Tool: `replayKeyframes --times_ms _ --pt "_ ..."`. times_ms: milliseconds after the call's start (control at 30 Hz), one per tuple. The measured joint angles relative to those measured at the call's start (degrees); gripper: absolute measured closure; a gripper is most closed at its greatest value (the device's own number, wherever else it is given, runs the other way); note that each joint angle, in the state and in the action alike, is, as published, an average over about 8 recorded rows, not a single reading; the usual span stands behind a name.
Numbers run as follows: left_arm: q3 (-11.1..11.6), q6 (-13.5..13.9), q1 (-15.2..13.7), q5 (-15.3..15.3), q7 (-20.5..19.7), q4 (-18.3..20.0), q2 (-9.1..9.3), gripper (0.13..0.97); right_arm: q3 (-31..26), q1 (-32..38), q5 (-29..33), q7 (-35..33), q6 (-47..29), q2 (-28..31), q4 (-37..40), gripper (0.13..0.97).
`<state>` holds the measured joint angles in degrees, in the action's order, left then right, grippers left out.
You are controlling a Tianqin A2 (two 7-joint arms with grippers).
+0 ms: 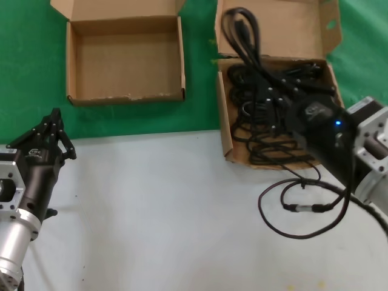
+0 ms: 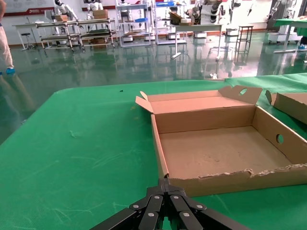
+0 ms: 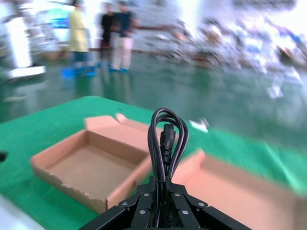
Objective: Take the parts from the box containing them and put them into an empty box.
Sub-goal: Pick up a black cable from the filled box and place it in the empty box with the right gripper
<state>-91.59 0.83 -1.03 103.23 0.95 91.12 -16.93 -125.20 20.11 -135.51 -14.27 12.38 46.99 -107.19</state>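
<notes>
The right end effector (image 3: 160,199) pinches a black coiled power cord (image 3: 165,143) above the deep brown cardboard box (image 1: 225,130). The wide low empty cardboard box (image 1: 76,66) lies leftward, nearer the closed left end effector (image 1: 51,130)

Even, bright overhead light falls across the bench (image 1: 170,212), casting only faint shadows. The right wrist view is motion-blurred, its background washed out; the left wrist view stays crisp, with glare on the glossy floor (image 2: 144,62).

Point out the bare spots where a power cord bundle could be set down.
The shallow brown cardboard box floor is bare. So is the white tabletop between the left gripper and the thin looped cable. The deep cardboard box is crowded with black cords.
</notes>
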Motion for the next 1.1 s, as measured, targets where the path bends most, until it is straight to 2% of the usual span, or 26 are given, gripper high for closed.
replayKeyframes --times_ms 233,400,700,933,1100 --pt "0.0 0.0 0.0 0.0 0.0 0.0 0.00 0.952 5.1 1.0 14.5 -9.5 -12.5 -3.9 3.4 0.915" --pt "0.0 0.0 0.0 0.0 0.0 0.0 0.00 0.952 10.0 3.2 20.2 -19.4 -23.9 -9.7 8.3 0.916" --pt "0.0 0.0 0.0 0.0 0.0 0.0 0.00 0.952 13.3 10.4 25.0 -31.4 -40.1 -17.9 18.4 0.916" --pt "0.0 0.0 0.0 0.0 0.0 0.0 0.00 0.952 15.0 16.4 26.3 -37.9 -48.0 -23.9 28.6 0.917" --pt "0.0 0.0 0.0 0.0 0.0 0.0 0.00 0.952 16.9 20.4 26.3 -45.3 -52.3 -29.0 37.3 0.917"
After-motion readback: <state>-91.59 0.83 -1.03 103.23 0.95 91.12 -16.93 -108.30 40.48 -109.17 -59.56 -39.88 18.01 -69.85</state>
